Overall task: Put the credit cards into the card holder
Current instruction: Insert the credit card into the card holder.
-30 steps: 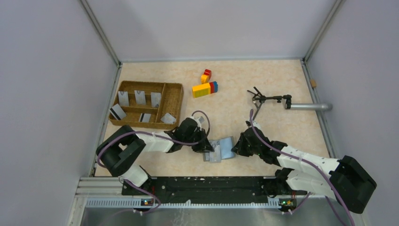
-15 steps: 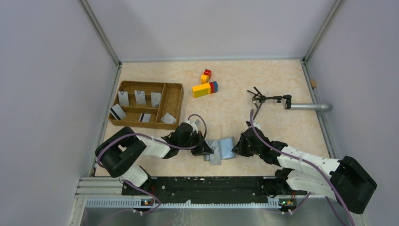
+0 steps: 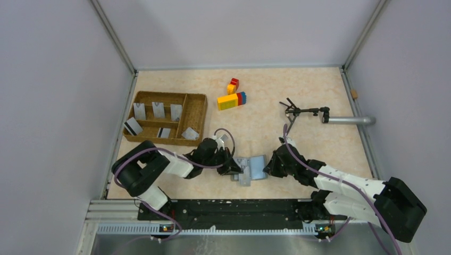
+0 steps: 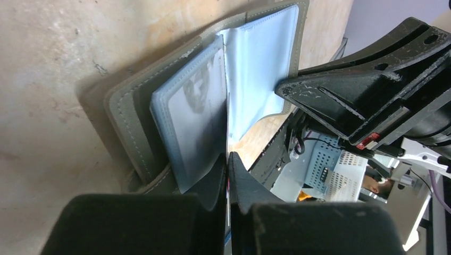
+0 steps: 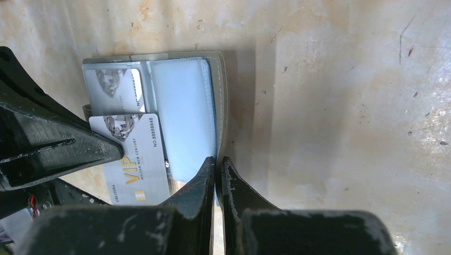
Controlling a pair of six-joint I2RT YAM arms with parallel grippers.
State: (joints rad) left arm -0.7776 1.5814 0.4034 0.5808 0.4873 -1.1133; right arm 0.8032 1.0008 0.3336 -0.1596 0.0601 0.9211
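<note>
**Card poised at the pocket, card holder (image 3: pixel 252 169) open at the middle of the desk's (image 3: pixel 303 95) near edge**
We see the left tool (image 4: pixel 228 159) closed on 1 credit card (image 5: pixel 135 159) over the holder's left half, and the right tool (image 5: pixel 217 164) pinched shut on its right flap. We judge the card's corner may catch the pocket lip beside the seated card (image 5: pixel 111 87) and buckle, or drag the holder from that thin grip.
</note>
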